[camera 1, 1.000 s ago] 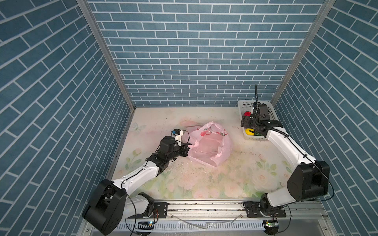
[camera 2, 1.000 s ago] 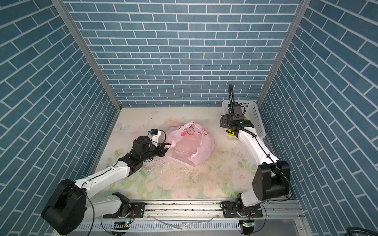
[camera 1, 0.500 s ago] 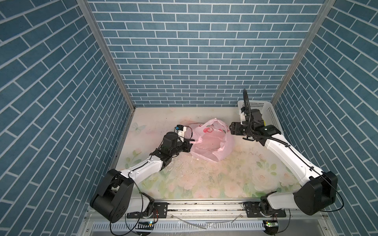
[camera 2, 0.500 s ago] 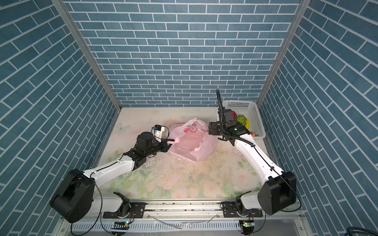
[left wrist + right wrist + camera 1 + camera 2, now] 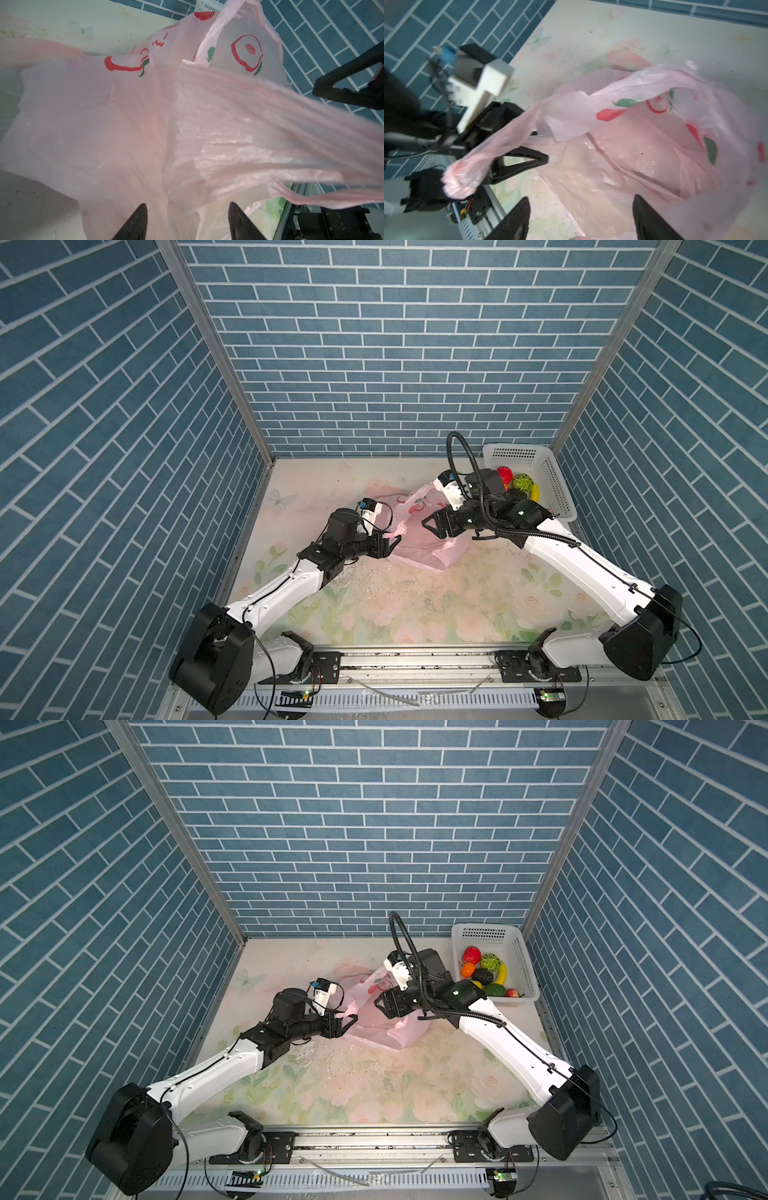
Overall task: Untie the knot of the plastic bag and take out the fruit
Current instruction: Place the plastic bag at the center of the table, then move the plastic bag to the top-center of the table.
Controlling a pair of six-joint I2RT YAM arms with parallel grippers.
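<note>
Film, thin, pale pink, see-through: in both top views the crumpled plastic bag [image 5: 419, 539] lies on the flower-printed table [image 5: 415, 605] between my claws. My left claw [image 5: 392, 543] stands parted at its edge; my right claw [image 5: 430, 526] gapes wide just above it. Glossy toy fruit [image 5: 521, 483] sits in the white perforated basket [image 5: 557, 481] by my right wrist. Left wrist view: red ring prints [image 5: 247, 53] with green leaves, red writing [image 5: 158, 42] I cannot read. Right wrist view: a bunched handle loop [image 5: 483, 149] hangs across my left claw.
</note>
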